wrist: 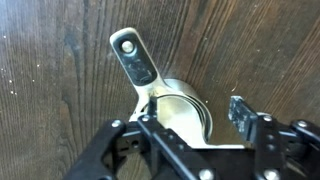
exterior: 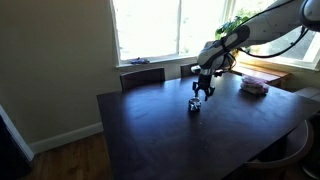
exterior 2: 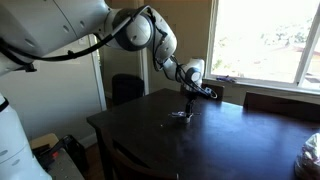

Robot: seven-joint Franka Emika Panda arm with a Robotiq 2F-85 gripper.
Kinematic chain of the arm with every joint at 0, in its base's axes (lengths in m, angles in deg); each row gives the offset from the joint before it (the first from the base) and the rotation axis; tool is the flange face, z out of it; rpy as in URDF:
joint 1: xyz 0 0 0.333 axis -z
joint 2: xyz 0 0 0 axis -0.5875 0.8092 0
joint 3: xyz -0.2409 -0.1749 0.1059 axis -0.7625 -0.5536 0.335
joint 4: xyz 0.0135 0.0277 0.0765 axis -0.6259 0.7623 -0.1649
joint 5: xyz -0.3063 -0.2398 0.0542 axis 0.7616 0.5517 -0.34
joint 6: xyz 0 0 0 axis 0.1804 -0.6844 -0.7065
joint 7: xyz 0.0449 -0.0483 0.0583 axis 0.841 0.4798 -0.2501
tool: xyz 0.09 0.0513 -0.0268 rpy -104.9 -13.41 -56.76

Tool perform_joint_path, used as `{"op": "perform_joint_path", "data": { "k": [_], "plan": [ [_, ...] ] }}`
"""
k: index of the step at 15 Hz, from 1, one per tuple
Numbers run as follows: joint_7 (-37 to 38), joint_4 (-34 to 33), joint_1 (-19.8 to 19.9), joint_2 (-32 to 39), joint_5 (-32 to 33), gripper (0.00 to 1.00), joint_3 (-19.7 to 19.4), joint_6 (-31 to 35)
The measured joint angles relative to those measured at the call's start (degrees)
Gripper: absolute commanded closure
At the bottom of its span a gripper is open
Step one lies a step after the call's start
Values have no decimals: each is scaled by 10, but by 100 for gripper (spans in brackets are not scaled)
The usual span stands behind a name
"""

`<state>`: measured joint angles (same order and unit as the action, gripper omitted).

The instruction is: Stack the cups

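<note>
While the gripper point(wrist: 193, 116) hangs straight over it, a small silver cup point(wrist: 182, 104) sits on the dark wooden table point(exterior: 150, 140). In the wrist view its flat handle point(wrist: 134, 56) points away from the gripper and slightly to the left, with a round silver spot near the tip. On the right side of the bowl more than one rim line shows. Whether a second cup is nested inside, I cannot tell.

The fingers point(wrist: 243, 113) are spread. One black pad stands clear of the bowl's right rim, with bare wood between them. The other overlaps the bowl's left edge, beside the handle's root, and whether it touches there cannot be made out. Nothing is pinched.

In both exterior views the cup point(exterior: 196, 104) point(exterior 2: 180, 116) is only a small bright spot just beneath the gripper point(exterior: 203, 92) point(exterior 2: 187, 102), too small to count pieces. It lies on the table's window-side half, nearer the far edge than the near one and well in from the corners.

A pinkish stack point(exterior: 253, 87) lies toward the far corner on the arm's side, well apart from the cup. A chair point(exterior: 142, 77) stands at the far edge, below the window point(exterior: 150, 30).
</note>
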<state>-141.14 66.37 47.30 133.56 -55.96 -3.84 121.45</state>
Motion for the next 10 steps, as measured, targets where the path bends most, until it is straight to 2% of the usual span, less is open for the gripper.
{"op": "perform_joint_path", "data": {
  "k": [6, 10],
  "plan": [
    [-12, 106, 23, -84, 0, 0, -2, 6],
    [-17, 187, 38, -133, -1, 0, -7, 50]
  ]
}}
